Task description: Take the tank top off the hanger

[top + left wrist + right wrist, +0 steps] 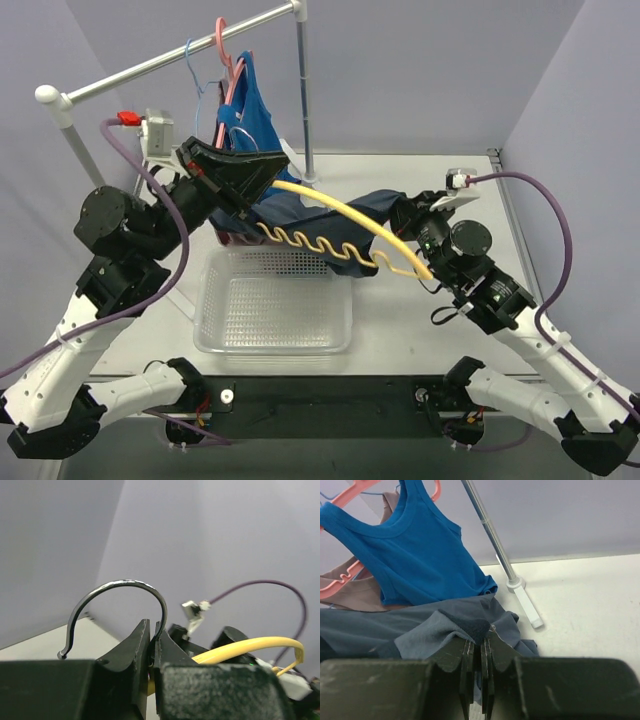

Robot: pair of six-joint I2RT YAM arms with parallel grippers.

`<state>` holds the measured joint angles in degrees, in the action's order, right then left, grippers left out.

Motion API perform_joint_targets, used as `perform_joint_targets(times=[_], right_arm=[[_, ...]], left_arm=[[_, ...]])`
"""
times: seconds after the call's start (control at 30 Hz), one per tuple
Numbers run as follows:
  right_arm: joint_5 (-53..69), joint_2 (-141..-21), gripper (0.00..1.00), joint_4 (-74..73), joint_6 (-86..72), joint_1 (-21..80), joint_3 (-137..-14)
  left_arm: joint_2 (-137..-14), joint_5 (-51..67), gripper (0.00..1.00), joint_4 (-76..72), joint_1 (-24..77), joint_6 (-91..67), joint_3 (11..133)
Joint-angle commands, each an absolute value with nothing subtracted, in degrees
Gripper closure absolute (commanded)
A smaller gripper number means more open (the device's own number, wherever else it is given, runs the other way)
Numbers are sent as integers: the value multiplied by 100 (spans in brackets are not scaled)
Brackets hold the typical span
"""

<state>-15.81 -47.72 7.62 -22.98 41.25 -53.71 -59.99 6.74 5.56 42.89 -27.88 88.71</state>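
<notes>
The dark tank top (375, 625), light, limp and stretchy by appearance, spans mid-table above the basket (275, 346) between the left gripper (151, 630), clamped on the wire hanger hook (125, 582), and the right gripper (476, 645), clamped on a bunched fold, the preferred hold point.

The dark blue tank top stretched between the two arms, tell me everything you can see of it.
The tank top is slate-blue soft knit, darker on one face, creased and pulled out sideways between the arms, over the far side of the clear basket. The right tool is shut on a bunched fold at one end. The other end runs to the left tool, which is shut on the hanger's wire hook.
</notes>
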Motion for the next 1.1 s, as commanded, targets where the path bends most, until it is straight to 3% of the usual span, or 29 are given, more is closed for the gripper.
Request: perform_joint_targets(times=[0.0, 0.2, 0.5, 0.7, 0.83, 1.07], right_arm=[[-1494, -5114, 100, 1547, -1943, 4061, -6080], [-1942, -5738, 100, 1582, -1793, 3710, -6600], [-1644, -6503, 100, 1292, -1521, 3173, -7795], [-617, -6872, 100, 809, -1020, 3164, -9286], [-71, -7005, 100, 590, -853, 3164, -10140], [1106, -7408, 100, 790, -835, 3190, -11503]], left_arm=[[-5520, 1713, 100, -1149, 4245, -4024, 8299], [-4967, 2188, 100, -3004, 4245, -5316, 7445], [-4545, 2645, 100, -4316, 4245, -6311, 6724], [-4018, 2927, 100, -2464, 4245, -4968, 6759], [-3525, 2489, 100, -831, 4245, -3544, 6645], [-2901, 1890, 100, 702, 4245, -2269, 6285]])
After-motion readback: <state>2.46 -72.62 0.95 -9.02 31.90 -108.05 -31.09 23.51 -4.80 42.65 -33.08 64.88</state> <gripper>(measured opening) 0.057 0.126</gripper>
